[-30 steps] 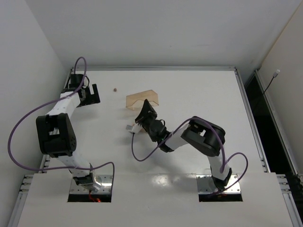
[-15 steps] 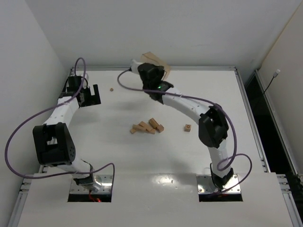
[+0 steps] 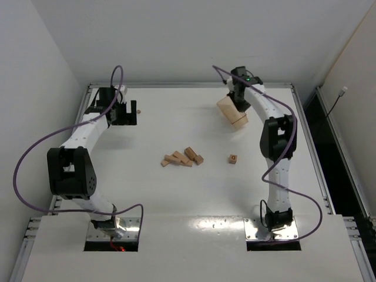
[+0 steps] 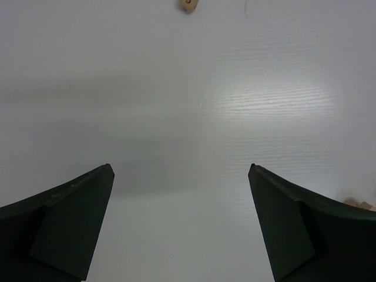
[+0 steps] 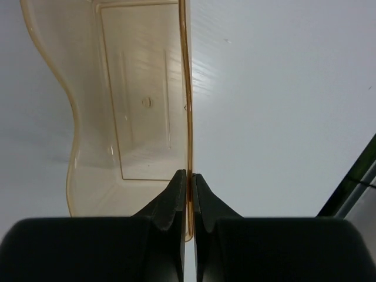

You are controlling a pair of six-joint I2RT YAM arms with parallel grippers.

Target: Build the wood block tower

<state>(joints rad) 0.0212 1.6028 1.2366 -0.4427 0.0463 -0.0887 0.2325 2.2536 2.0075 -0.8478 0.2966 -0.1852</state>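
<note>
The right gripper (image 5: 188, 174) is clamped on one thin wall of the translucent amber plastic bin (image 5: 135, 117); so narrow a hold could let it swing or slip; the left gripper (image 4: 181, 170) stands wide apart by the tiny round brown bead (image 4: 188, 4); the small light-tan wooden blocks (image 3: 182, 157) lie heaped mid-table, unstacked, and a careless sweep could scatter them.

My table (image 3: 176, 200) is plain white. The wooden blocks (image 3: 182, 157) are light tan, and the single cube (image 3: 233, 158) has a darker spot on its top. The bin (image 5: 135, 106) is of clear amber colour. My right gripper (image 5: 188, 174) and my left gripper (image 4: 180, 167) are both black. The small bead (image 4: 188, 4) is brown. My arms (image 3: 88, 126) are white with black joints, and my cables (image 3: 16, 175) are purple.
</note>
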